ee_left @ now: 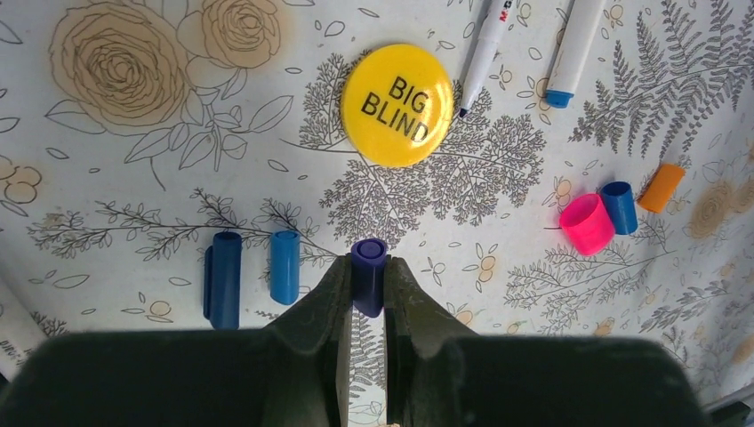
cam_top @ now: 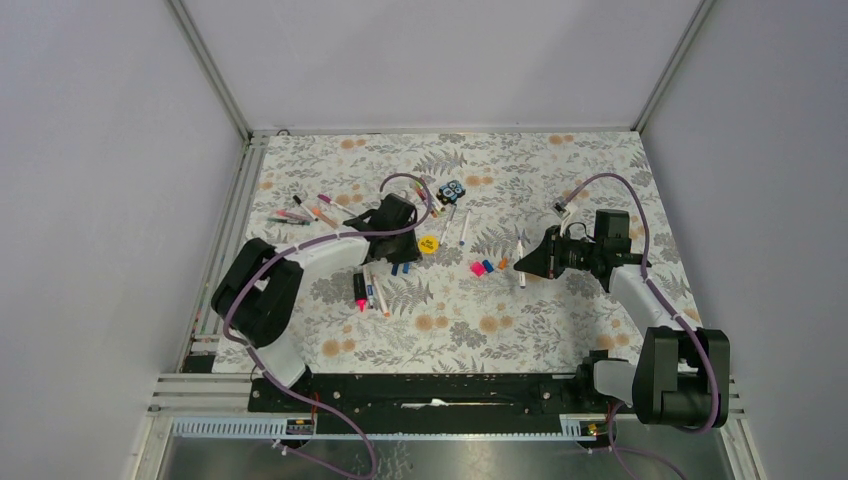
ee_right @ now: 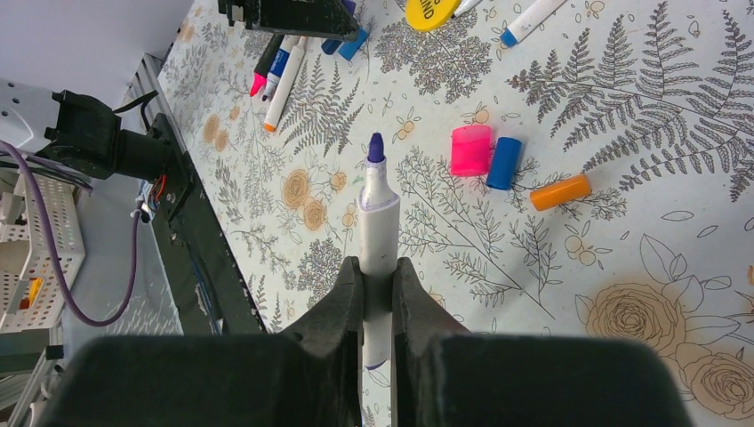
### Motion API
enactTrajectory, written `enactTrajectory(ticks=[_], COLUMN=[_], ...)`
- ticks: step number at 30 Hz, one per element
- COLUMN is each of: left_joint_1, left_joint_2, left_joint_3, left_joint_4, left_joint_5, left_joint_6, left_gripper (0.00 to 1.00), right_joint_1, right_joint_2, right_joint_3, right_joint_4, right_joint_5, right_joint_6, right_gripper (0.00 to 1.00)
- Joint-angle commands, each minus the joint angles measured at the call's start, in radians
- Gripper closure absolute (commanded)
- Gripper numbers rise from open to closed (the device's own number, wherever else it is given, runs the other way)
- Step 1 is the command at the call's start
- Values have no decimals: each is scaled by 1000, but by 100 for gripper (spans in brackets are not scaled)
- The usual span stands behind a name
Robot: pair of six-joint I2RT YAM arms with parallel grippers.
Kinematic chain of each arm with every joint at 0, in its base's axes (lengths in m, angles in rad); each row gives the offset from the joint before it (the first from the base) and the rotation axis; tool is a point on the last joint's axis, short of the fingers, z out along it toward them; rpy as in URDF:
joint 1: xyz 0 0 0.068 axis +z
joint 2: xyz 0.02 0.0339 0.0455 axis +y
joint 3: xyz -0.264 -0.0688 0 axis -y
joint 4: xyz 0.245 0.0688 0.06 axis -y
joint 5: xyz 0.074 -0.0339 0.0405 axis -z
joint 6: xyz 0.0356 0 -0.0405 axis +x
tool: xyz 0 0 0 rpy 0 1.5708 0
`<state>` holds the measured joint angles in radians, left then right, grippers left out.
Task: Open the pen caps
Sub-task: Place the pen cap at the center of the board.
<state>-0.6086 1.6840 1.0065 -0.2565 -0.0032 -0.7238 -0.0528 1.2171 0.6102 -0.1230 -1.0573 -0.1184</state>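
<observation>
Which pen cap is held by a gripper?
The purple cap, pinched in the left gripper; the pink cap, orange cap and blue caps lie free.

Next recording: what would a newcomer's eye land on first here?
The jaws of the left arm pinch a purple cap over the floral mat, while the jaws of the right arm clamp a white pen with its purple tip bared. Between the arms lie a bright yellow disc reading BIG BLIND and a loose pink cap, blue cap and orange cap, side by side.
</observation>
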Motion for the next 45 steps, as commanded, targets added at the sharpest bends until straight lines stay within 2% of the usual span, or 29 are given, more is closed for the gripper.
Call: enactTrajectory(ticks=[1, 10, 29, 40, 45], left_joint_1=[-14, -47, -62, -62, -60], left_joint_2=[32, 77, 110, 14, -88], left_joint_3=[68, 102, 132, 142, 115], left_joint_4=[-25, -89, -135, -155, -137], left_joint_5=[-43, -70, -93, -98, -118], left_joint_6=[32, 55, 76, 87, 112], left_gripper=[95, 91, 71, 66, 52], right_joint_1=[-7, -10, -17, -16, -8], right_joint_2=[-11, -7, -10, 16, 61], right_joint_3=[2, 3, 1, 17, 58], right_joint_4=[15, 15, 14, 14, 14], right_joint_5=[-16, -24, -32, -26, -4], right_joint_6=[-23, -24, -23, -12, 27], right_gripper=[99, 99, 100, 100, 100])
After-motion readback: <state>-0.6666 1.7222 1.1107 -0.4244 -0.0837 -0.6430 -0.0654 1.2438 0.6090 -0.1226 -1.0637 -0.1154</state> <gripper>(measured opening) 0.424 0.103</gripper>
